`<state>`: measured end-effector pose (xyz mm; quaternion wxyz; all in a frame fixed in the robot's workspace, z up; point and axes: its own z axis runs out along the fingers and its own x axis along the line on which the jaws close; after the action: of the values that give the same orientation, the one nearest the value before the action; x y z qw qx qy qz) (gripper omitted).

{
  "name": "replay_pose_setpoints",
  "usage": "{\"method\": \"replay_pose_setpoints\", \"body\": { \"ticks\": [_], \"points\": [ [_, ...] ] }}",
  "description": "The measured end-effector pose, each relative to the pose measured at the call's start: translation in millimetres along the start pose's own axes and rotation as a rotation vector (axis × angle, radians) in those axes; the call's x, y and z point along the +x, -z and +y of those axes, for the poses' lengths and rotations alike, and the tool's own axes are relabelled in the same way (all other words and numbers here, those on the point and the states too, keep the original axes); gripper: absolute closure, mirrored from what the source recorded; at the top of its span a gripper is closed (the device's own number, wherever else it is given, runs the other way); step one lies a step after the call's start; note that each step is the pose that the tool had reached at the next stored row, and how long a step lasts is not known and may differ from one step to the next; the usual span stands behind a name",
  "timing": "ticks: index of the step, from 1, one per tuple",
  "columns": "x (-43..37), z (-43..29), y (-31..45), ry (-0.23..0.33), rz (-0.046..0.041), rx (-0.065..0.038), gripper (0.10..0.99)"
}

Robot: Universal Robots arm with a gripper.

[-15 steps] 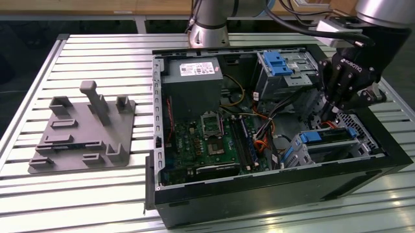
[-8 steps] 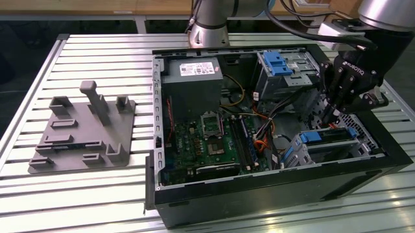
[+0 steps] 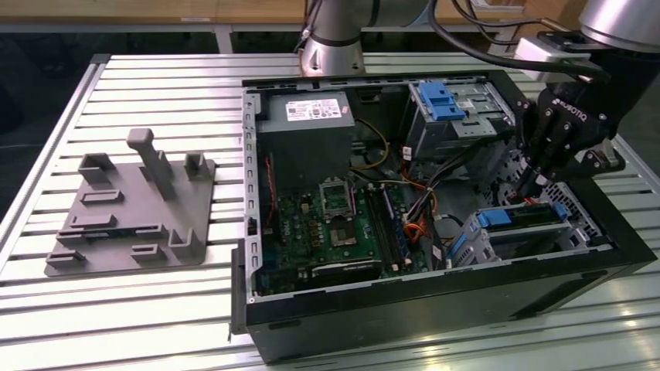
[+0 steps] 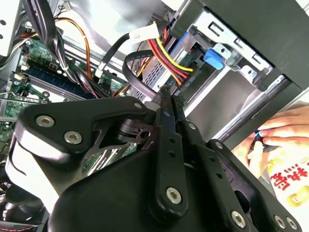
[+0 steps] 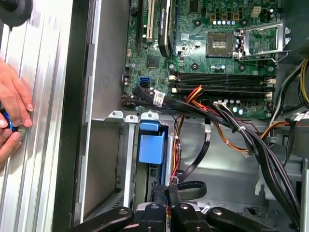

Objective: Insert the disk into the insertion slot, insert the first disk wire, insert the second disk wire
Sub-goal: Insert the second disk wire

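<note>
1. Where the exterior view's left begins, a grey 3D-printed fixture plate (image 3: 134,212) with upright pegs lies on the slatted metal desk (image 3: 154,85).
2. Beside it, toward the middle, stands the open black computer case (image 3: 433,309), with the green motherboard (image 3: 330,220) on its floor and a grey power supply (image 3: 304,131) behind that.
3. Further toward the exterior view's right, the disk (image 3: 521,216) in its blue carrier sits in the insertion slot (image 3: 495,243), the low grey bay at the case's near corner.
4. Just above the disk hangs the black gripper (image 3: 539,184); in the second wrist view its jaws are pressed together, pinching a black cable (image 4: 137,77).
5. A person's hand (image 5: 12,108) rests on the desk outside the case wall in the first wrist view.
</note>
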<state>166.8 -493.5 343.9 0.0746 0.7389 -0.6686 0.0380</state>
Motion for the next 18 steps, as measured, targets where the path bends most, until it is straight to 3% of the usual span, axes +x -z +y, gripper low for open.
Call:
{"method": "replay_pose_setpoints", "body": {
  "ticks": [18],
  "points": [
    [12.8, -1.6, -7.0, -0.014, -0.0169, -0.001, 0.941]
  ]
}}
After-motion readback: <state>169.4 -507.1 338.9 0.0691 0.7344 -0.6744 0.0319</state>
